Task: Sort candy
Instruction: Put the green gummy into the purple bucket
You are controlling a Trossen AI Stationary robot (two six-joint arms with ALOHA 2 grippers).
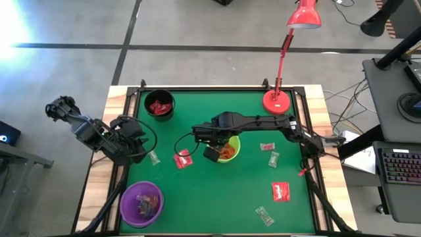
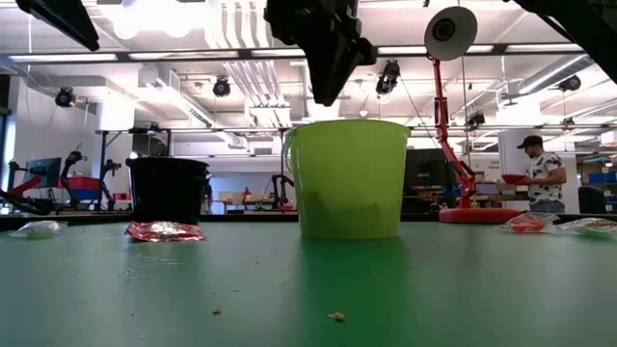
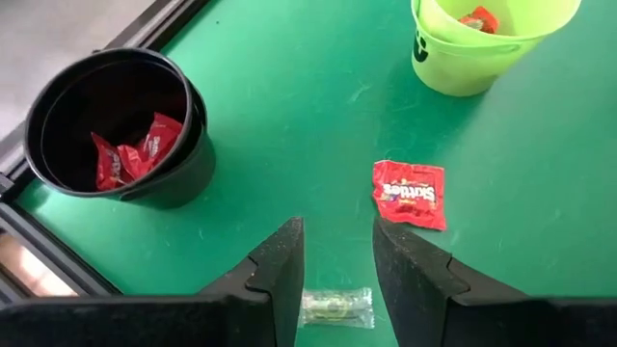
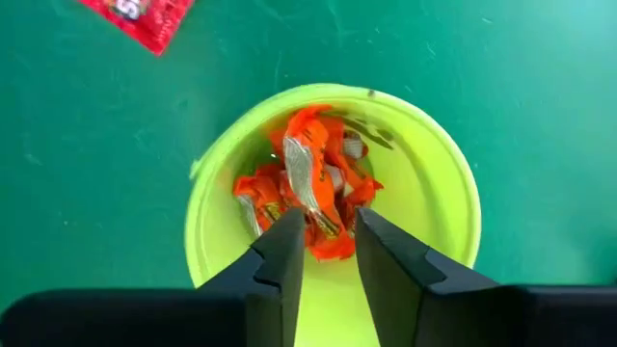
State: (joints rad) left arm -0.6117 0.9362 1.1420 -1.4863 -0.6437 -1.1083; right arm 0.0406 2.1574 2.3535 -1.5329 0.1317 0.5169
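- Right end effector [image 4: 328, 253] hangs directly over the lime-green bowl [image 4: 439, 173], fingers parted a little with a gap between them, nothing pinched that I can see.
- An orange-wrapped candy [image 4: 307, 183] sits just past the fingertips, atop the orange pile in that bowl; I judge this is a drop into the bowl.
- Its long axis runs roughly along the line of the fingers.
- Low view shows this end effector clear above the bowl rim, so lifting straight up looks free.
- Left end effector [image 3: 337, 260] is high over the desk [image 1: 217, 197] near its left edge, fingers spread, empty.
- A clear twist-wrapped candy [image 3: 335, 306] lies on the green below those fingers, long axis across the gap, so closing would press on its ends, not its flat sides.
- Left arm is the nearer one for it; judgement: it must turn its wrist and shift over the candy as well as descend.
- Red packet [image 3: 411, 193] lies flat just beyond the left fingertips, between them and the lime-green bowl, apart from both.
- Black bowl [image 3: 116, 125] with red packets sits off to one side near the desk's raised edge; open green between.
- Purple bowl [image 1: 141, 203] is at the near-left corner, holding a few pieces.
- More loose candy on the right half: a red packet [image 1: 281, 191] and pale twists [image 1: 265, 214], nearer the right arm, well apart, open room around.
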